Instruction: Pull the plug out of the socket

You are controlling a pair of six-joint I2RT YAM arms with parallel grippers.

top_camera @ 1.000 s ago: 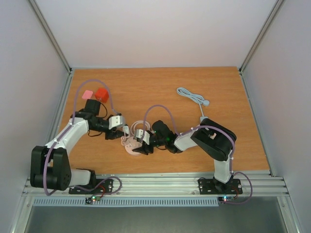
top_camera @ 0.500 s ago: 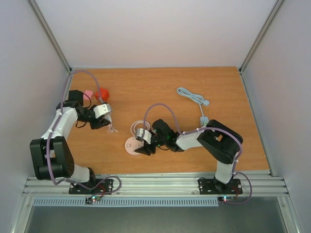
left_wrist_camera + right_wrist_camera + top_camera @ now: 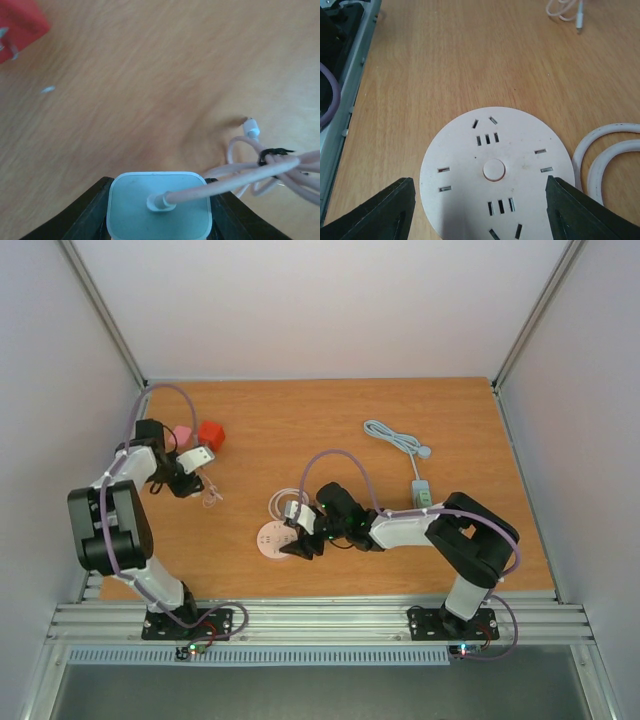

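Jaws of the left arm, seen from above, sit well apart from the round socket [image 3: 272, 538] on the table [image 3: 400, 410], with a bundled cable [image 3: 210, 498] just beside them. Left wrist: jaws clenched on the white plug [image 3: 159, 207], out of the socket. Right wrist: jaws released, spread wide, with the socket between them.

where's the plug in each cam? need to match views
Top external: far left, in the left gripper, too small to make out.
Left wrist: plug bottom centre, between the fingers.
Right wrist: not in it.
Shared landmark: its thin looped cable, top right in the right wrist view.
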